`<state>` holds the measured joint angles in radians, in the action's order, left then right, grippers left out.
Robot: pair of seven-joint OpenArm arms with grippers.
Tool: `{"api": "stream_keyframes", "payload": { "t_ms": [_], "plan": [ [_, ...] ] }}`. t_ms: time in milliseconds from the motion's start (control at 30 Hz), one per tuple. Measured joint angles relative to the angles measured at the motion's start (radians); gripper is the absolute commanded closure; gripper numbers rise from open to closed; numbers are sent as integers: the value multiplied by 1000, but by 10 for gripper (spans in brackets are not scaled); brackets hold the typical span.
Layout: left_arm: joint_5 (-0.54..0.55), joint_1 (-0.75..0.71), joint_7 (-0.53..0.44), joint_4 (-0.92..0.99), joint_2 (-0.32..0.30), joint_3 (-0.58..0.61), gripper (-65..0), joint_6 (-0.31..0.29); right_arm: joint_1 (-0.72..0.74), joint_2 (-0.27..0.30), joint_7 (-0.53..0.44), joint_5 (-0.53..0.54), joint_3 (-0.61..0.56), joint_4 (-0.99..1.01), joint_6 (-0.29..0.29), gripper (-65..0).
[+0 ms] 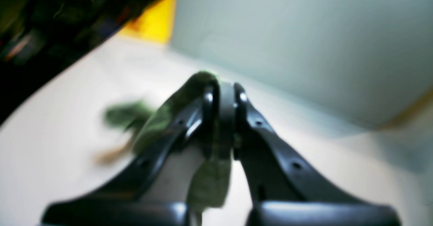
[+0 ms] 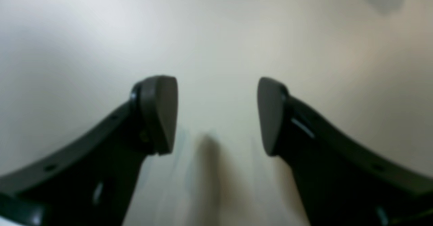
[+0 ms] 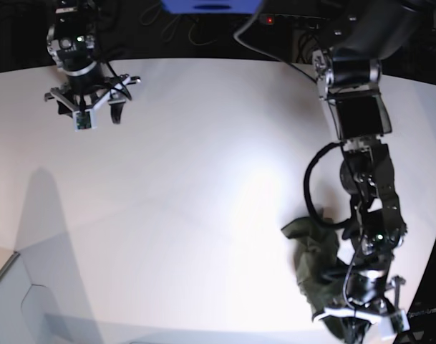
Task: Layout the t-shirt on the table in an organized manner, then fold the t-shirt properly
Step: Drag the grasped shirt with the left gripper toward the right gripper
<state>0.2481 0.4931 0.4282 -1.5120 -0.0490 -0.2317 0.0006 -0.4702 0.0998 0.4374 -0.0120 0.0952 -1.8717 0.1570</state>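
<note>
My left fingers (image 1: 221, 94) are clamped on a fold of the t-shirt (image 3: 314, 261), crumpled at the counter (image 3: 189, 201) edge; right fingers (image 2: 216, 116) apart, empty, well away. Layout step: next I lift and drag it to centre.

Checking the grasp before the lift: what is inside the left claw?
A fold of the crumpled olive-green t-shirt sits pinched between the black left claw fingers, above the white table. How many layers are caught is hidden.

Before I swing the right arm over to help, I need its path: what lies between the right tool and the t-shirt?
Only bare table in the base view, between right tool and t-shirt.
</note>
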Motion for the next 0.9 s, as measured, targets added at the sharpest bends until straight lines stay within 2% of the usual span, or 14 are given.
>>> {"api": "stream_keyframes", "payload": {
  "t_ms": [200, 333, 400, 533, 667, 767, 900],
  "plan": [
    [-5, 45, 148, -318, 66, 5, -4, -4, -2, 2, 5, 0, 2, 0, 0, -377],
    [-11, 29, 196, -393, 109, 108, -5, -2, 2, 2, 4, 0, 2, 0, 0, -377],
    [-8, -44, 203, -391, 146, 203, -8, -5, 1, -3, -3, 2, 15, 0, 0, -377],
    [-8, -173, 235, -300, 193, 389, -10, -14, 18, 0, 4, -1, 77, 0, -1, -377],
    [-12, -182, 204, -95, 199, 525, -17, -15, 29, -4, -4, 2, 118, 0, -1, -377],
    [-6, -189, 206, 103, 193, 610, -69, -8, 21, -4, 1, 0, 148, 0, 0, -377],
    [2, -217, 85, 193, 188, 693, -152, -3, 22, -3, -3, 1, 150, 0, 0, -377]
  ]
}}
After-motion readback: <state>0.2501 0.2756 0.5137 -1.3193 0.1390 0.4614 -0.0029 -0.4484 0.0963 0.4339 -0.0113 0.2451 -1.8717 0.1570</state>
